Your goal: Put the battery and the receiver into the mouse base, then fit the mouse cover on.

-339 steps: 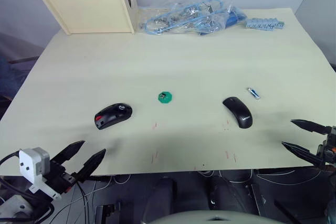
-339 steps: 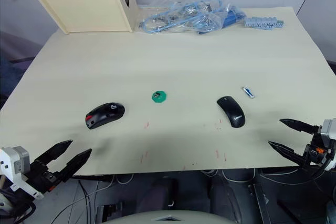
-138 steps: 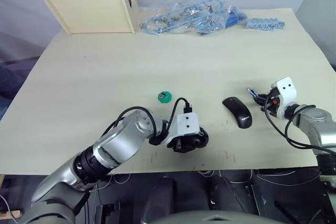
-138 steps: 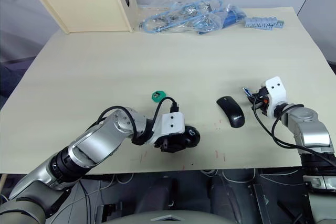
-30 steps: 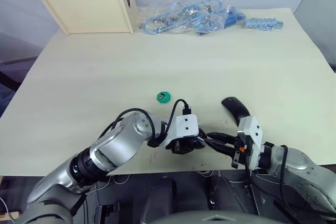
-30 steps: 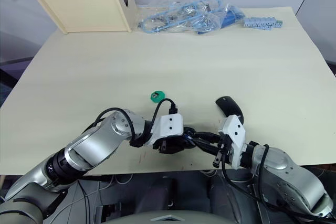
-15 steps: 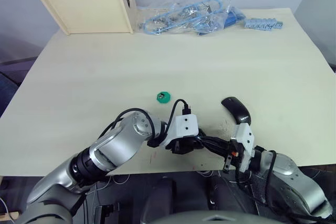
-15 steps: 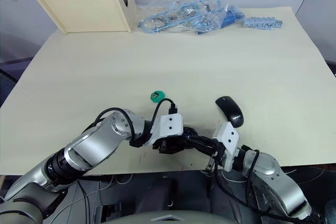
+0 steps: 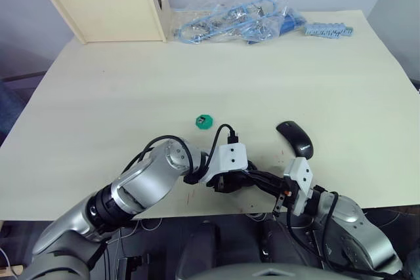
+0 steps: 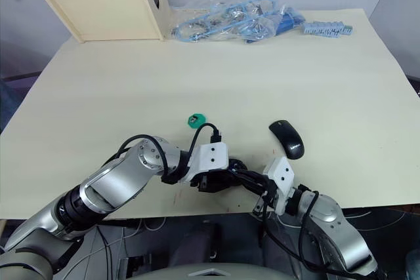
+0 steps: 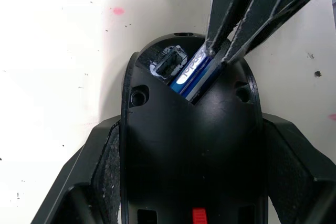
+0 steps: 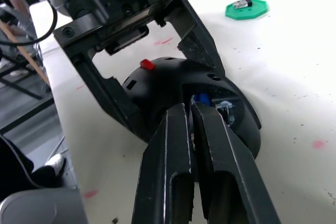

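The mouse base [image 11: 189, 145], black with a red tab, lies near the table's front edge, with my left gripper [image 9: 235, 180] shut on its two sides. My right gripper [image 12: 190, 109] comes in from the right, shut and empty, against the blue battery [image 11: 192, 71]. Its tips press on the battery in the open bay at the base's end. The mouse cover [image 9: 295, 139], a smooth black shell, rests on the table just behind my right wrist. The receiver [image 12: 242, 3] sits on a green octagonal disc [image 9: 205, 121] farther back.
Two pale wooden racks [image 9: 108, 8] stand at the back left. A clear bag of blue cables [image 9: 236, 18] and a blue connector strip [image 9: 327, 29] lie along the far edge. Both grippers are close to the table's front edge [image 9: 197, 213].
My right arm has slid left, bringing its tips and the battery deeper into the base. The left gripper has carried the base to the middle front of the table.
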`<state>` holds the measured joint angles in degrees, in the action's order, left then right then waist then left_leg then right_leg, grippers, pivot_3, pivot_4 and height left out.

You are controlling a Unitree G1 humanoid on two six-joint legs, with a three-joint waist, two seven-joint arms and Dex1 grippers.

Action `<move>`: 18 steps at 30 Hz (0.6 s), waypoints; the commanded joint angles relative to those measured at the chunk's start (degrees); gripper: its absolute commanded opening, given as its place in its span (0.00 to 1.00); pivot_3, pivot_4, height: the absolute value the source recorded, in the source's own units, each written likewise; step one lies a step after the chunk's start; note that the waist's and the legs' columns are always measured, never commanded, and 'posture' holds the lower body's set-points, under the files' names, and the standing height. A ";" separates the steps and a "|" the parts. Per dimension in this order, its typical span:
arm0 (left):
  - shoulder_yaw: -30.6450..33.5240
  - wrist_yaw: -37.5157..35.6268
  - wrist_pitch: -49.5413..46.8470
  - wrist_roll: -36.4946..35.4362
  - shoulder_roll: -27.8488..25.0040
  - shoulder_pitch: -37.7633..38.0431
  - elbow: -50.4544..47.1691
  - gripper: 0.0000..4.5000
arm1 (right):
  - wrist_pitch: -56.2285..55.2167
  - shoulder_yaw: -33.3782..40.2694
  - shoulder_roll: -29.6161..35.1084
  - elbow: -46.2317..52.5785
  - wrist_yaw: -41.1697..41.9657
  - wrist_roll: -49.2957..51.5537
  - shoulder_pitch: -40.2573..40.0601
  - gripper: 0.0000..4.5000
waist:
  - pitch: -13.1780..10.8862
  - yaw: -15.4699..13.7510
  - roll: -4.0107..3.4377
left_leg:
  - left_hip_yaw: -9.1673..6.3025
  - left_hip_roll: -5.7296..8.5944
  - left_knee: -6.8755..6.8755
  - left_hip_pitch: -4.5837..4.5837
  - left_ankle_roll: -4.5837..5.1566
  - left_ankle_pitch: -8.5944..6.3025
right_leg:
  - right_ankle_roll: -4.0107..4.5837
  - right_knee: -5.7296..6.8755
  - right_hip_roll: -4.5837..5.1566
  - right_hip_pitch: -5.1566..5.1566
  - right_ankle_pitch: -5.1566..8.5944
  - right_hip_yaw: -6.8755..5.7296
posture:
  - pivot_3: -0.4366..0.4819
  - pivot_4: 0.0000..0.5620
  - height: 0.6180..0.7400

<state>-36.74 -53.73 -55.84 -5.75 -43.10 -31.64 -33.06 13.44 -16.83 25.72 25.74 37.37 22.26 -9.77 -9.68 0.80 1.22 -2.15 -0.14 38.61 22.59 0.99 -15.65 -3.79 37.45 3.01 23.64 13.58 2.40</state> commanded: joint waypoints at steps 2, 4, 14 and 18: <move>-1.71 -0.72 -0.05 0.01 -0.65 0.74 -0.24 0.66 | -0.89 -0.49 -1.16 -1.86 0.73 -1.25 0.11 0.04 | 0.00 0.06 0.00 | 0.00 0.00 0.00 -0.03 0.00 0.00 | 0.00 0.02 0.00 0.00 0.00 0.01 | 0.48 0.27 1.00; -1.78 -0.63 -0.14 0.04 -0.65 0.78 -0.40 0.66 | 0.07 -0.56 -1.55 -2.70 0.53 -1.49 0.54 0.04 | 0.01 0.06 0.00 | 0.01 0.00 0.00 -0.05 0.00 0.00 | 0.01 0.05 -0.01 0.00 0.00 0.02 | 0.48 0.27 1.00; -1.87 -0.43 -1.05 -0.07 -0.45 0.50 -1.02 0.66 | 12.15 -5.36 2.01 -5.75 0.41 -6.40 3.39 0.04 | 0.42 0.17 0.20 | 0.08 -0.01 -0.08 -0.27 0.00 0.00 | 0.12 0.18 -0.02 -0.08 0.07 0.08 | 0.48 0.27 1.00; -1.80 -0.44 -1.41 -0.28 -0.40 0.36 -0.98 0.66 | 15.56 -7.32 4.03 -5.34 0.63 -8.14 4.79 0.04 | 0.71 0.19 0.37 | 0.13 -0.01 -0.25 -0.61 0.00 0.00 | 0.17 0.15 -0.03 -0.31 0.12 0.14 | 0.48 0.27 1.00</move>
<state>-37.17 -53.44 -57.08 -5.74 -43.29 -31.40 -33.06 22.93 -20.44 27.99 24.93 38.09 17.43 -2.94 -8.97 0.98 1.58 -2.02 -0.16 38.35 21.95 0.99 -15.65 -3.61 37.60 2.98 23.30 13.74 2.52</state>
